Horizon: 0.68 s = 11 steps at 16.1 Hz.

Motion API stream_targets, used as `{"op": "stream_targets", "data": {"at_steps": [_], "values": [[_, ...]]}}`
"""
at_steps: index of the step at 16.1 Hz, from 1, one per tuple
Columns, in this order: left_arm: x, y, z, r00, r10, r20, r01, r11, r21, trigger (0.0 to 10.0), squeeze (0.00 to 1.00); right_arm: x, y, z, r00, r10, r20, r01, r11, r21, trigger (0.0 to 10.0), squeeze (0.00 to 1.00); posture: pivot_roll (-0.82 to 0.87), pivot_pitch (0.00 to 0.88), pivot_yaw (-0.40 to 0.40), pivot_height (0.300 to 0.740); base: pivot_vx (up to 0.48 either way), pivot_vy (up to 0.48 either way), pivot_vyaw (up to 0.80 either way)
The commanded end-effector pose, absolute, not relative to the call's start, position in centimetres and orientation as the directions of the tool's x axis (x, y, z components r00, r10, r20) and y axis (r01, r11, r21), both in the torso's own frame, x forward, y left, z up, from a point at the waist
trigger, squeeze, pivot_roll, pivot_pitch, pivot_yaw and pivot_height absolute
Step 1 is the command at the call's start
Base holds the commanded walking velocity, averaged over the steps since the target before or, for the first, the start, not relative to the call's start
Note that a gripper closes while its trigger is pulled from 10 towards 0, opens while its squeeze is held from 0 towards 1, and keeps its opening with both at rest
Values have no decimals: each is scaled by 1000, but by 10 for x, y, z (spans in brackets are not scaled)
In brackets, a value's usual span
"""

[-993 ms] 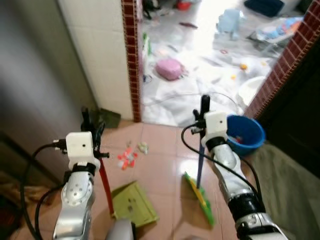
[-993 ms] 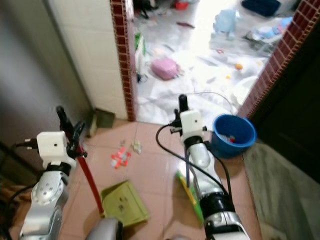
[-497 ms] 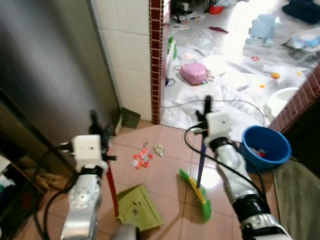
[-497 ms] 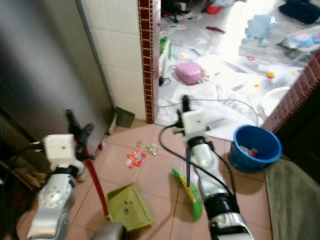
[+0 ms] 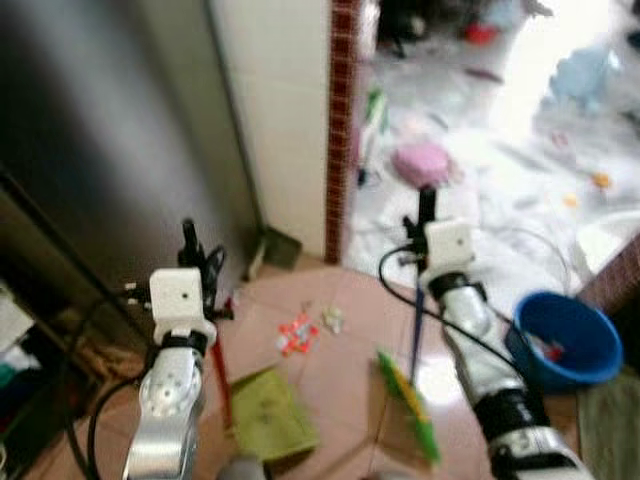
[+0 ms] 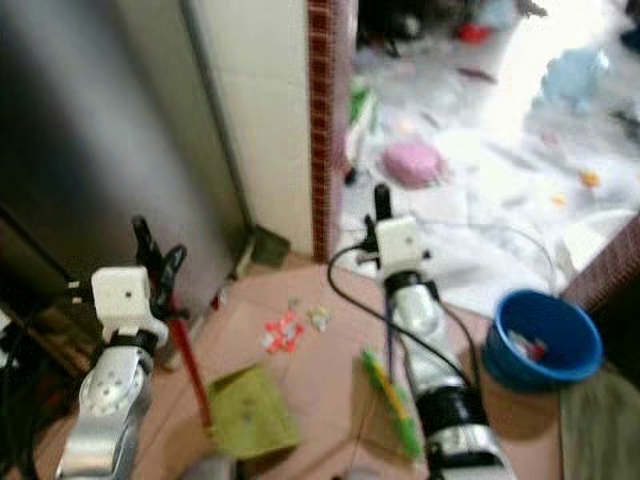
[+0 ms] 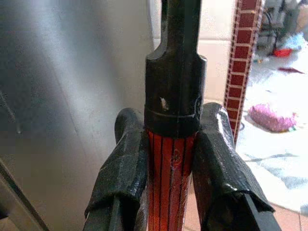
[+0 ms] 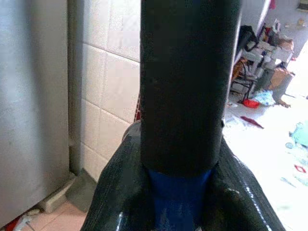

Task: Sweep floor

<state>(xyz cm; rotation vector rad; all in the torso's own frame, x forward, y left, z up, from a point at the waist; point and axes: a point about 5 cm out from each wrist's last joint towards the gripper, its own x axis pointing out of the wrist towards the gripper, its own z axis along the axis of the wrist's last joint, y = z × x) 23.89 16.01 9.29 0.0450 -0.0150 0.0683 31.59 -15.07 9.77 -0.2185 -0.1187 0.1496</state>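
On the floor, closest in: a green dustpan [image 5: 268,427] is laid flat on the pinkish tiles, at the foot of a red handle [image 7: 166,187].
Left gripper [image 7: 168,168]: clamped tight around that red handle, just under its black cap, both fingers [image 7: 126,163] pressed against it.
Broom [image 5: 411,408]: green head is set down on the tiles to the right of the dustpan, with its blue pole [image 5: 415,330] running up from it.
Right gripper [image 8: 180,192]: closed snug on the broom pole where the blue meets the black grip.
Litter [image 5: 297,333]: a small pile of red and pale scraps is seen on the tiles between dustpan and broom, a bit further out, touching neither.
Bucket [image 5: 563,338]: blue, parked off to the right, something small inside, too blurry to call.
Left side: a grey metal panel [image 5: 100,150] next to a white tiled wall [image 5: 280,110] edged in red brick [image 5: 342,120].
Far end: a bright room strewn with stuff, a pink object [image 5: 424,164] included.
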Motion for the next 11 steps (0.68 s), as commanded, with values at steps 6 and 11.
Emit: {"op": "stream_targets", "data": {"at_steps": [6,11], "values": [[242,167,106,993,88,79,-93,994,57,10000,0,320,-137,116,958,210,193,-156,953,-260,10000,0,23,0,-24,740,386,0,527],[242,167,106,993,89,79,-93,994,58,10000,0,320,-136,116,957,211,198,-155,952,-265,10000,0,24,0,-24,740,386,0,526]]}}
